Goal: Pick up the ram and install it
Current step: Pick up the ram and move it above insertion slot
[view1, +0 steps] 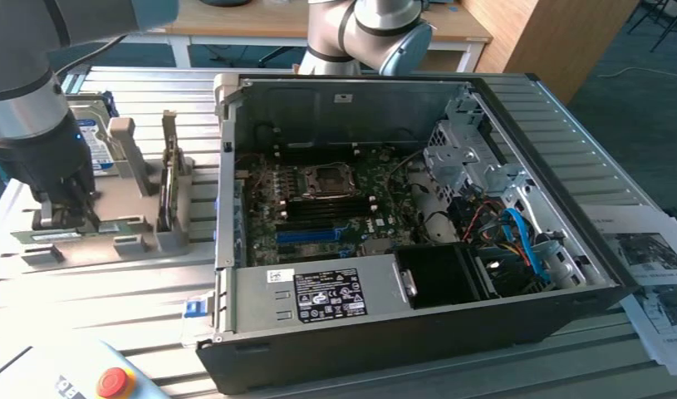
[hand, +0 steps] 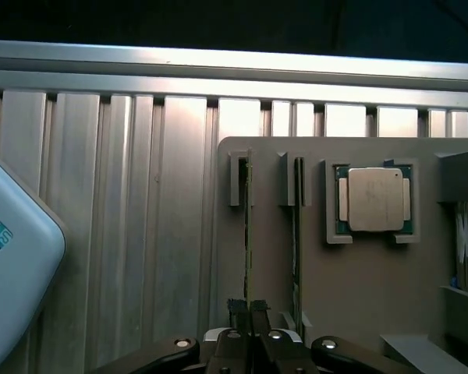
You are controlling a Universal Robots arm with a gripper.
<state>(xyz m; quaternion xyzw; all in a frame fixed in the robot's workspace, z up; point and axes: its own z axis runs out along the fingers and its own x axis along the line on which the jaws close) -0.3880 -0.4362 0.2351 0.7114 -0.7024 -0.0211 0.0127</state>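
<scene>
- Slatted metal table (view1: 95,332) carries everything: open computer case (view1: 427,332) on the exterior view's right, grey holder (view1: 133,212) just beside it on the left.
- Case lies on its side with the lid off and the motherboard (view1: 316,199) facing up. Long blue slot (view1: 316,235) crosses the board near its middle. No stick seen seated there, so install judged not yet done.
- Arm (view1: 28,125) reaches down over the holder end farthest from the case, with the gripper (view1: 66,218) low at the holder.
- In the wrist view, holder (hand: 374,312) has two narrow slots side by side, one with a stick standing on edge.
- Ram (hand: 248,234) is above the slot farther from the processor chip (hand: 372,199), seen edge-on as a thin dark line.
- Long axis of the ram runs straight away from the gripper, along the holder to a small end bracket. Far end sits clear of that bracket, so judged already lifted out.
- Gripper (hand: 248,305) is pressed together around the middle of the ram, pinching its thin edge between the jaws.
- Second stick (hand: 299,226) lies parallel in the next slot, just beside the ram and untouched.
- Deciding relation: ram directly between the jaws, its target board away toward the exterior view's right.
</scene>
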